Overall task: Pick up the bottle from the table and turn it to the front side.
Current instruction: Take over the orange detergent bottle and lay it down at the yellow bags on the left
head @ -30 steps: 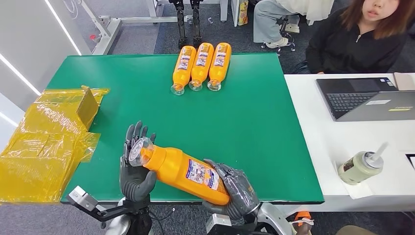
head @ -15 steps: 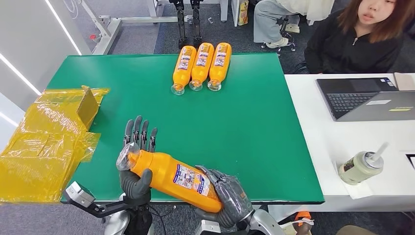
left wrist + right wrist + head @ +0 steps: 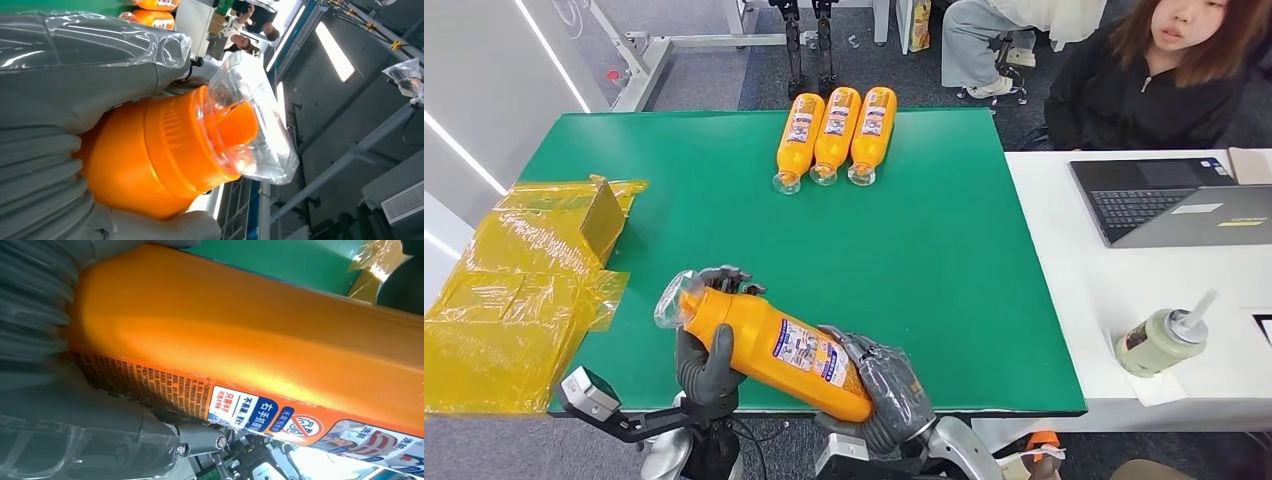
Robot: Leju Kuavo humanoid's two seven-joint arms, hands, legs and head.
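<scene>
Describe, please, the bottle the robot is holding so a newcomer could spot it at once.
Start at the near edge of the green table. The orange bottle is held between the left hand and the right hand. Three similar bottles lie at the far edge, untouched.

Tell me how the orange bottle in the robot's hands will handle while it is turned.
The orange bottle looks rigid: no denting under the left hand or right hand. Its glossy skin probably slips. Its clear cap may be fragile.

We hold the orange bottle (image 3: 769, 345) with both hands above the near table edge. Our left hand (image 3: 707, 352) wraps its neck end, fingers curled over the top. Our right hand (image 3: 882, 392) cups the base end from below.
</scene>
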